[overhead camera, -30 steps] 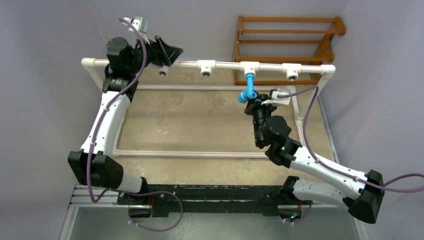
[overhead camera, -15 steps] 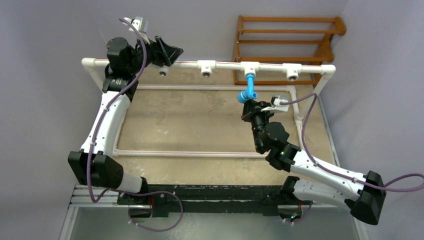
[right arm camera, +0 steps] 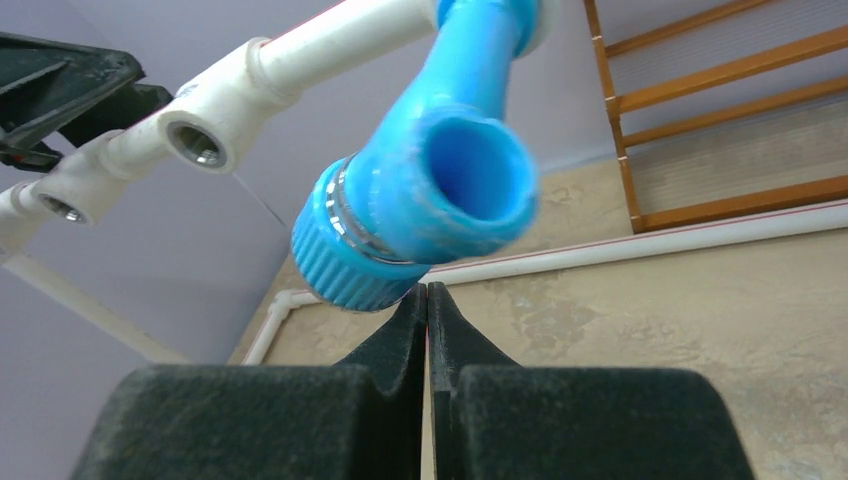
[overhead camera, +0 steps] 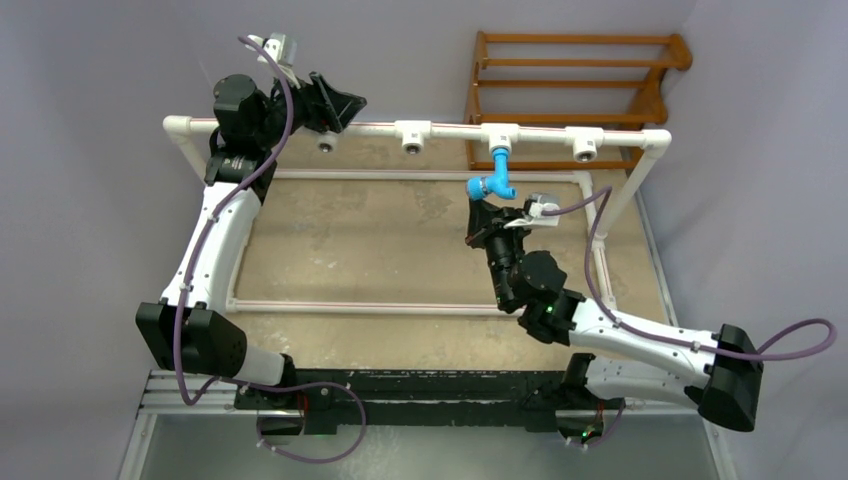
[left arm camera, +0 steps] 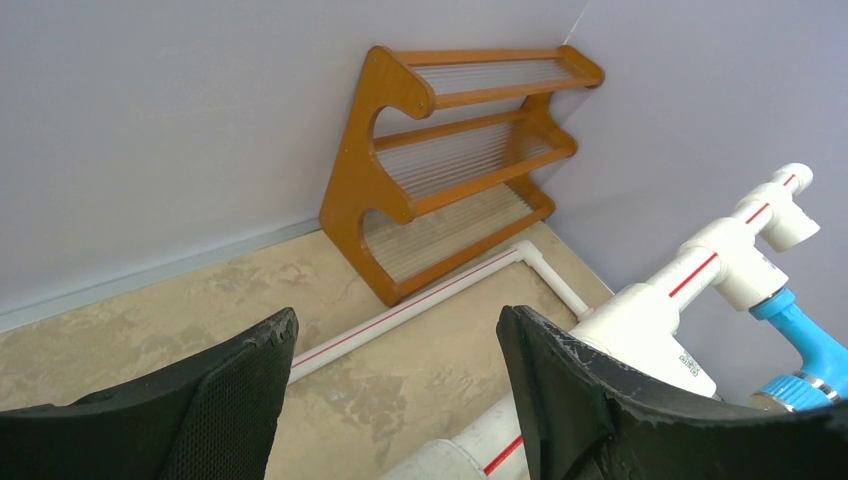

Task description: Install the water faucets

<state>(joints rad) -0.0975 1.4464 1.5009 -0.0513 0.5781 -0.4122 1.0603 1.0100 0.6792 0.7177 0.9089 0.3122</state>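
A bright blue faucet (overhead camera: 494, 178) hangs from the third white tee (overhead camera: 499, 134) of the raised white pipe rail (overhead camera: 450, 130). In the right wrist view the faucet (right arm camera: 430, 180) fills the upper middle, its spout mouth facing the camera and its ribbed knob at lower left. My right gripper (right arm camera: 427, 292) is shut and empty, its tips just under the knob; I cannot tell if they touch. In the top view it (overhead camera: 480, 212) sits just below the faucet. My left gripper (left arm camera: 395, 345) is open and empty, up by the rail's left end (overhead camera: 335, 100).
Three more tees on the rail show bare threaded openings (overhead camera: 325, 143) (overhead camera: 411, 146) (overhead camera: 583, 152). A wooden rack (overhead camera: 570, 90) stands behind the rail at the back right. A low white pipe frame (overhead camera: 400, 308) lies on the tan tabletop.
My right arm has swung left, and the faucet's knob has turned leftward with it. The left arm has not moved.
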